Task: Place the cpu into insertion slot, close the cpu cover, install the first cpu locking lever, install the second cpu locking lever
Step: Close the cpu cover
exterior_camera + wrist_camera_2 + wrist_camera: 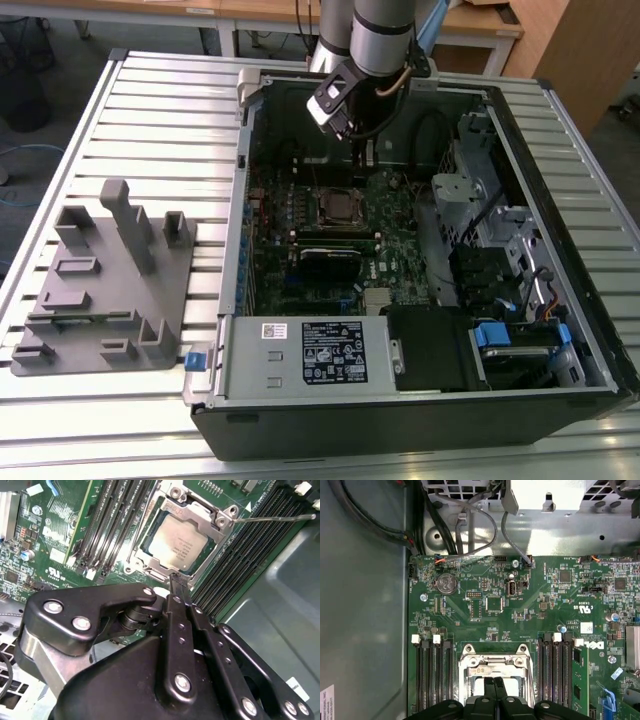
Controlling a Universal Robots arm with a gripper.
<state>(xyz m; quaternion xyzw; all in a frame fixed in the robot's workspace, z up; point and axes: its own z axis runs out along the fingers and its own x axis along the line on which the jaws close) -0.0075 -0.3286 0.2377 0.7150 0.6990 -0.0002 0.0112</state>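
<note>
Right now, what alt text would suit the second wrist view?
The cpu lies seated on a green motherboard, the silvery cpu cover framing it. The black gripper, fingers together, points at the cover's edge; a thin metal lever juts outward.

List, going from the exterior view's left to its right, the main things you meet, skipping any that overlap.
grey fixture block → insertion slot → silvery drive cage

Bright, even light; mild glare
</note>
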